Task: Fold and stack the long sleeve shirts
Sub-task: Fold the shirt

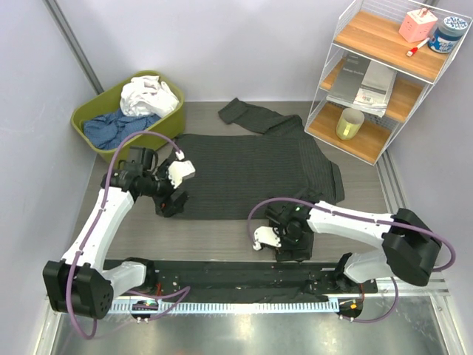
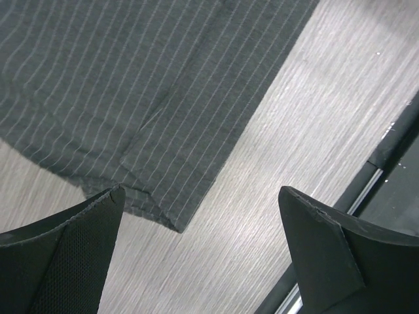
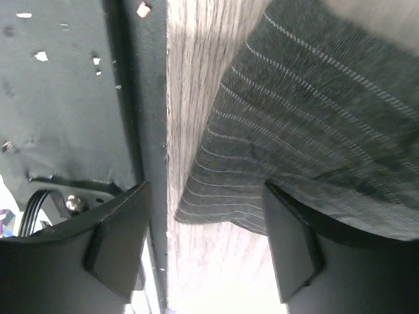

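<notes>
Two grippers stand at the near edge of one dark pinstriped shirt (image 1: 244,166), which lies spread flat at the middle of the table (image 1: 214,237). At far left we see a green bin (image 1: 87,118) holding a white garment (image 1: 151,96) and a blue garment (image 1: 111,127), right beside the left arm and not yet laid out. Next, the left gripper (image 1: 171,201) hangs over the shirt's near-left corner. In the left wrist view its jaws are spread wide and hold nothing, and the hem corner (image 2: 157,203) points into the gap, nearer the left-hand of the two fingers (image 2: 65,261). The shirt as it lies is wider than deep, so we take its long axis to run left to right across the table, with one sleeve (image 1: 247,115) thrown out on the far side. Further right, the right gripper (image 1: 290,248) sits low at the near edge, just beside the black base plate (image 1: 222,277). Its jaws are likewise spread and empty, with a rounded cloth edge (image 3: 262,163) reaching between them. Whether any finger touches fabric we cannot tell. We judge each arm nearest its own end of the near edge, so a fold away from the arms would need both to pinch that edge together. At far right stands a wire shelf (image 1: 384,81).
</notes>
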